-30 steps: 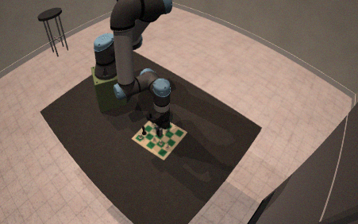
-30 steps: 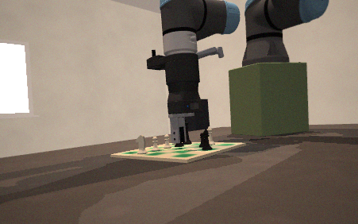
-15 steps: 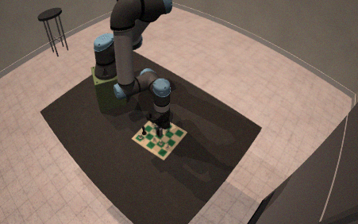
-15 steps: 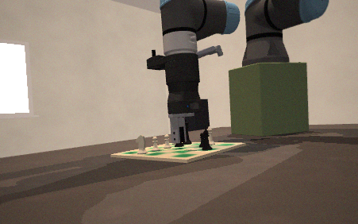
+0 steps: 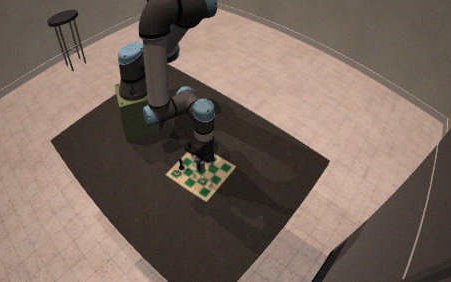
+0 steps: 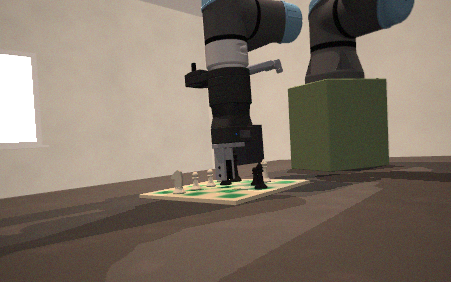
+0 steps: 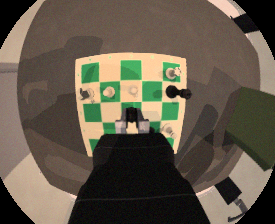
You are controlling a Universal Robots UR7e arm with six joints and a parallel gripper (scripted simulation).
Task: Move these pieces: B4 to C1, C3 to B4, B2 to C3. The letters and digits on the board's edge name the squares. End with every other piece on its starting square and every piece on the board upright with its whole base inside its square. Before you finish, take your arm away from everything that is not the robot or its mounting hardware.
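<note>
My gripper [image 5: 201,166] [image 6: 225,176] [image 7: 131,114] is shut on a black piece [image 6: 226,183] [image 7: 132,114], low over the middle of the board [image 5: 206,199] [image 6: 235,202] [image 7: 83,134]. The piece looks upright; whether its base touches cannot be told. In the wrist view, a white knight [image 7: 86,93], two white pawns [image 7: 108,92] [image 7: 133,90] and a tall black piece [image 7: 178,92] stand in one row. A white piece [image 7: 173,73] is at the top right. Another white piece [image 7: 168,130] stands lower right, beside a mostly hidden black piece [image 6: 259,178]. Edge letters and digits are unreadable.
The green pedestal [image 5: 140,120] [image 6: 337,125] [image 7: 258,127] stands beyond the board on the robot's base side. A stool [image 5: 63,19] is far off near the wall. The gripper body covers the lower part of the board in the wrist view.
</note>
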